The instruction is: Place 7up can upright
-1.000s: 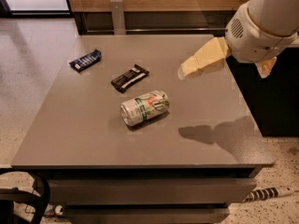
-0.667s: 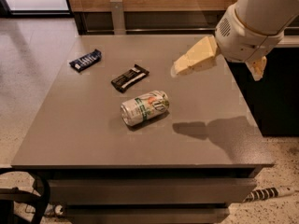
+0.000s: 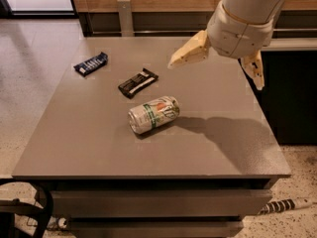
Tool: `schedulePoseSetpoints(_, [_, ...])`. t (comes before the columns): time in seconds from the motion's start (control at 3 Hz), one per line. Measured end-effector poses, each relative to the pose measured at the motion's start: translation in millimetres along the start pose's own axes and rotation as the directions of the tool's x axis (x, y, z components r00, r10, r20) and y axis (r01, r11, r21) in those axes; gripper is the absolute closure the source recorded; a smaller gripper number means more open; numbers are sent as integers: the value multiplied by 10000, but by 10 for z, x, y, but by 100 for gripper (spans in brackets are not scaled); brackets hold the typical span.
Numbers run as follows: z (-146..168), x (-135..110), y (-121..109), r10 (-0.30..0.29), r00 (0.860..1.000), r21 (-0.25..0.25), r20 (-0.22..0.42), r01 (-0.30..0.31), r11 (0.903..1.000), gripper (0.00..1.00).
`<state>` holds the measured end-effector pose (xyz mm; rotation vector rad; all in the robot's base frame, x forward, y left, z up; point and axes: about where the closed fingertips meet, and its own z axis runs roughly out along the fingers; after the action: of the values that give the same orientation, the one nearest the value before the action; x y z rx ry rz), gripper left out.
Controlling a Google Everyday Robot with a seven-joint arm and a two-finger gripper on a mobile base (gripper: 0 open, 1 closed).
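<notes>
Lying sideways, 7up can (image 3: 153,114) well apart from raised, wide-spread, empty pincer (image 3: 215,75).

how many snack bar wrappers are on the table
2. A blue wrapper lies at the far left of the table; a black wrapper lies mid-table, just behind the tipped 7up can. The open gripper hovers above the far right. None looks hidden.

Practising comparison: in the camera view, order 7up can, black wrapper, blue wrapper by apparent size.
7up can
black wrapper
blue wrapper, close to black and farther off, so unsure
The pincer hangs open above the table.
</notes>
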<state>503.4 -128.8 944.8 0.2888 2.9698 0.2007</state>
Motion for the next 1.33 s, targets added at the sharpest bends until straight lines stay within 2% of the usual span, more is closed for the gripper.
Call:
schedulePoseSetpoints(0.33, [53, 9, 234, 1313, 9910, 150, -248, -1310, 9913, 0])
schedulePoseSetpoints(0.67, [190, 58, 588, 2856, 9579, 402, -301, -2843, 9579, 0])
schedulePoseSetpoints(1.0, [253, 107, 735, 4086, 9125, 526, -168, -4073, 9118, 0])
schedulePoseSetpoints(1.33, [322, 121, 853, 4312, 9022, 570, 89, -4310, 9005, 0])
